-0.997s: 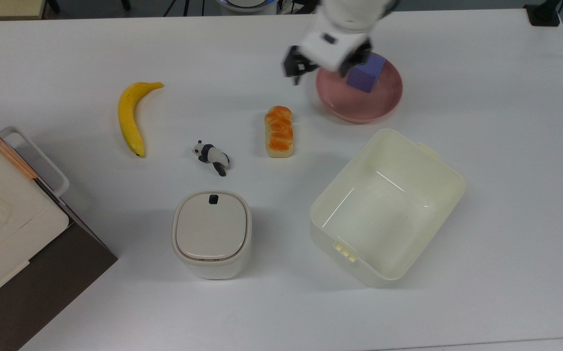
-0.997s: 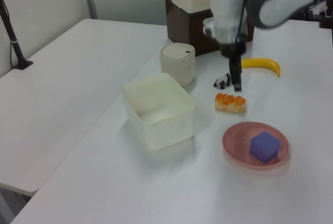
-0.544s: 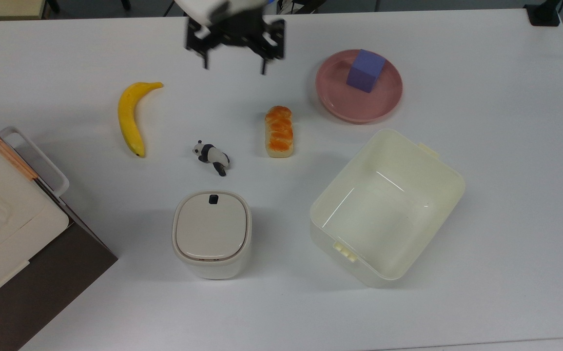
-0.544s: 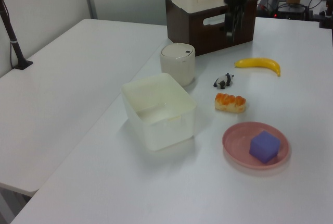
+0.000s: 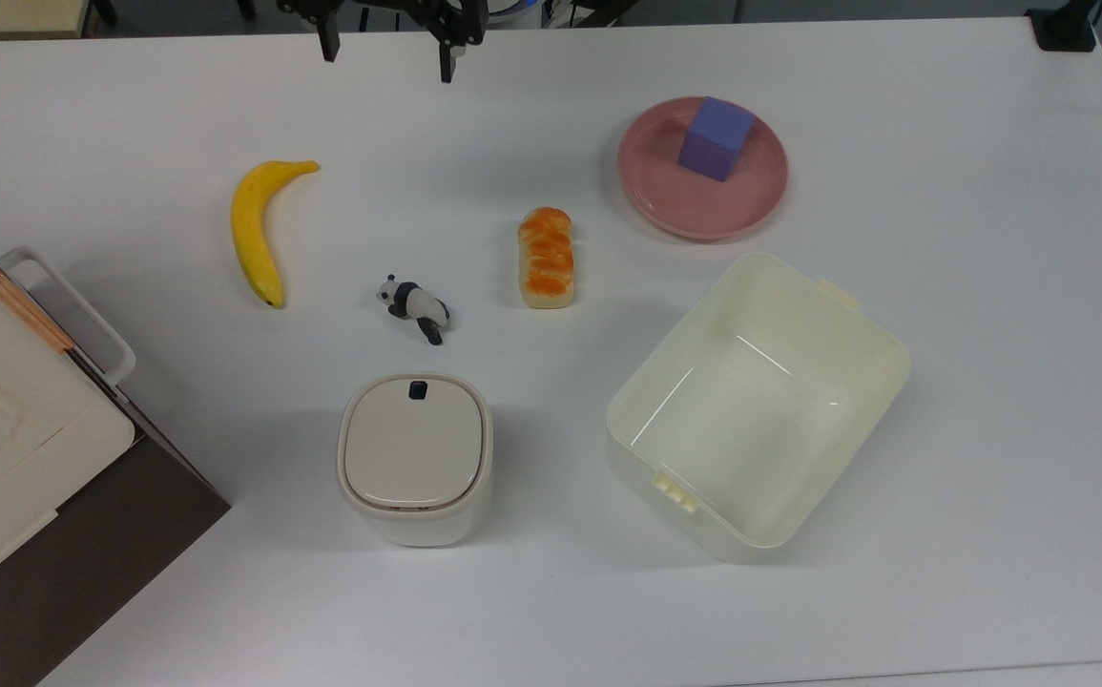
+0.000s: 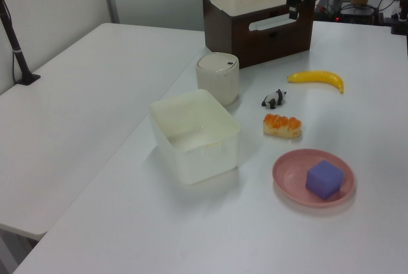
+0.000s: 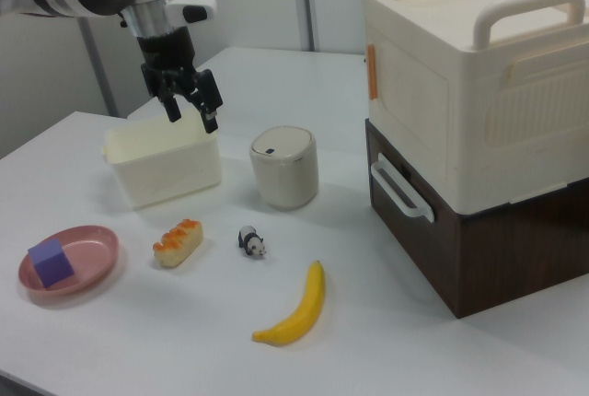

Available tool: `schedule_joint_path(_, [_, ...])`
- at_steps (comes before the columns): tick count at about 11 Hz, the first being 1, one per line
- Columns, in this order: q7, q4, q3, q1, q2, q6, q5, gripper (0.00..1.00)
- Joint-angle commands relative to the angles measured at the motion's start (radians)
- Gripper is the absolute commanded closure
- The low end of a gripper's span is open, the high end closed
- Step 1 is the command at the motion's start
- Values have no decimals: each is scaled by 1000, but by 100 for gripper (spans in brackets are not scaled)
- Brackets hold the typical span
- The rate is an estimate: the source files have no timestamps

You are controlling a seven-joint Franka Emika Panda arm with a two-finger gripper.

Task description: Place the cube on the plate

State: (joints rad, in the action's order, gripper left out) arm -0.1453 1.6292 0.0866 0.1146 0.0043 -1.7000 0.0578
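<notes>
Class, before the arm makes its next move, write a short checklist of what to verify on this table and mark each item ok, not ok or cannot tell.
1. Cube rests on the plate: ok.
2. Cube sits inside the rim, though off-centre: ok.
3. End effector is open and holds nothing: ok.
4. End effector is raised, well away from the plate: ok.
5. Bread loaf and cream tub lie apart from the plate: ok.
6. Cube lies flat on the plate: cannot tell.
</notes>
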Motion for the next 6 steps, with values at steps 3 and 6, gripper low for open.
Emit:
schedule_joint_path(3, [45,18,-13,-38,-10,51,-7,0])
schedule_joint_path(6, [73,18,-8,-38,-4,49,-7,0])
